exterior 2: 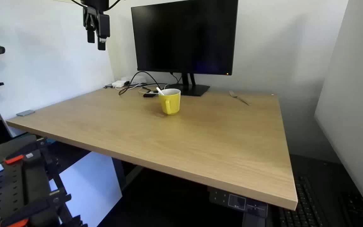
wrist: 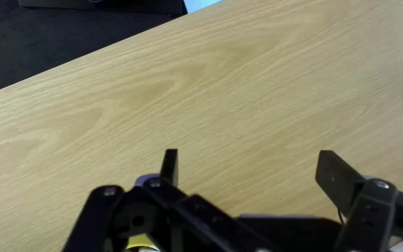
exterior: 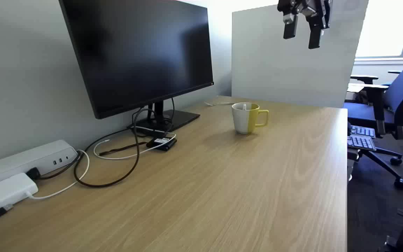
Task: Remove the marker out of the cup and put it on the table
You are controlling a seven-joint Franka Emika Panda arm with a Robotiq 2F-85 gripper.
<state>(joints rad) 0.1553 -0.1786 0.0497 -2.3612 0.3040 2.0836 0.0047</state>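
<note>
While our tool (exterior: 302, 37) hung high above the desk (exterior 2: 200, 135), jaws spread with nothing between, we saw the cup (exterior 2: 174, 102) well apart from it, the marker (exterior 2: 160, 91) leaning inside with a pale end past the rim; pinching rim and marker together, we judged, could tip the cup, and overreaching could strike the monitor (exterior 2: 184, 37)

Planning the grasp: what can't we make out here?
Marker, lower end: hidden by the mug, both exterior views.
Mug, wrist view: partly behind the open jaws, bottom edge cuts off the rest.
Label on the black box: too small to read in an exterior view.
</note>
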